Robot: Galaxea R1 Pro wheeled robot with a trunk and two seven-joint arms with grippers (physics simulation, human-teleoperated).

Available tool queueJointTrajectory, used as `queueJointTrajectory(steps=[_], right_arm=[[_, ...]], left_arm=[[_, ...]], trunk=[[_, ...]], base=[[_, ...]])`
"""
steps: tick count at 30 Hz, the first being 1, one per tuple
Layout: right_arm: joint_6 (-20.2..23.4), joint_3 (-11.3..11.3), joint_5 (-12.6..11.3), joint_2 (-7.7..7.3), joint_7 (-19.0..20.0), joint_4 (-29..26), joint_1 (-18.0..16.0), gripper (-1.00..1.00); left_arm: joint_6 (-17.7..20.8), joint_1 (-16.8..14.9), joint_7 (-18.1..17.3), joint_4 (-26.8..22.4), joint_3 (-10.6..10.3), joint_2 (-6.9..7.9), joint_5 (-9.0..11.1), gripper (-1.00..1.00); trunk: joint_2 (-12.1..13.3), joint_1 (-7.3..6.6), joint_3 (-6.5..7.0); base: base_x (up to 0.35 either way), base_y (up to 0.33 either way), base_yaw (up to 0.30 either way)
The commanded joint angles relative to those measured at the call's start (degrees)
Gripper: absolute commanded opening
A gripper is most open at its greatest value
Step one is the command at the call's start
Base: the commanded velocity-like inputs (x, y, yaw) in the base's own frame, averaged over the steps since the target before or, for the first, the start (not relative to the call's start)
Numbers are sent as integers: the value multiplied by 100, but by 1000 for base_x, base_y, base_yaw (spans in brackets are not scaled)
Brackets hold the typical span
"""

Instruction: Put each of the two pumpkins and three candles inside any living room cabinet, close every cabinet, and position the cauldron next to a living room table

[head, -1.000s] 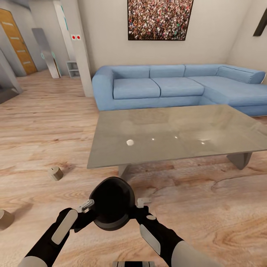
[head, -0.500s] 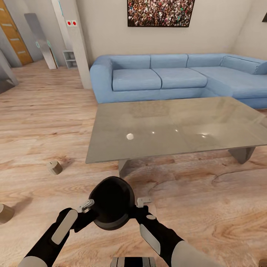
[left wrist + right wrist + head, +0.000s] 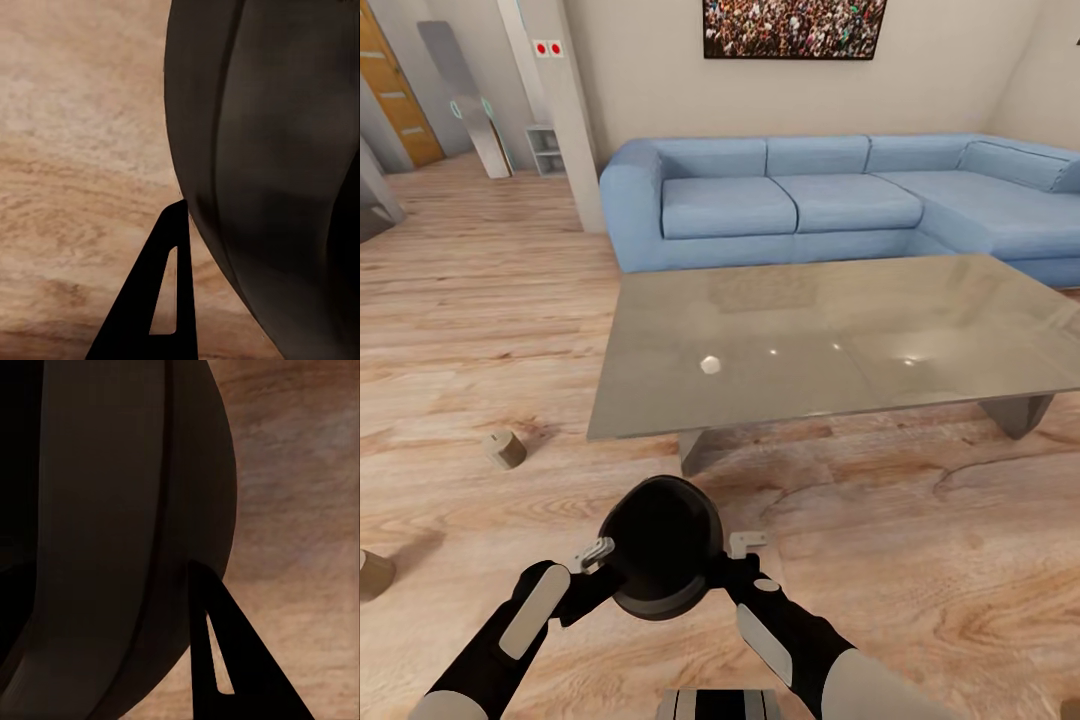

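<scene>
- I hold the cauldron point(image 3: 661, 547) between my two arms, in front of my trunk and above the wood floor point(image 3: 480, 330).
- My left gripper point(image 3: 596, 556) grips the cauldron's left side and my right gripper point(image 3: 744, 548) its right side. In each wrist view one dark finger point(image 3: 161, 300) lies against the black wall, so I judge both closed on the rim.
- The table point(image 3: 830, 340) lies straight ahead of the cauldron. Its near edge is close, with a strip of bare floor between.
- Its long axis runs across my view, and the near left corner is the closest part.
- Both arms are equally near, so I think the next move is to lower the cauldron onto the floor just beside this near edge.
- Two small beige cylinders point(image 3: 506, 449) lie on the floor to my left, well apart from the table.
</scene>
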Motion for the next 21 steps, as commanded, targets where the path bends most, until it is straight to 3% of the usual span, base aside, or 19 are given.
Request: queueJointTrajectory(steps=[1,13,21], right_arm=[[20,6,50,0,-38,-104,-9,-100],[21,9,51,0,-38,-104,-9,-100],[15,10,54,0,-38,-104,-9,-100]], left_arm=[[16,-1,65,-7,-19,9,15,-100],[16,-1,68,-7,-11,6,15,-100],[16,-1,69,-7,-11,2,15,-100]], trunk=[[-2,1,-4],[-2,1,-4],[-13,21,-181]], base=[[142,0,0],[74,0,0],[1,0,0]])
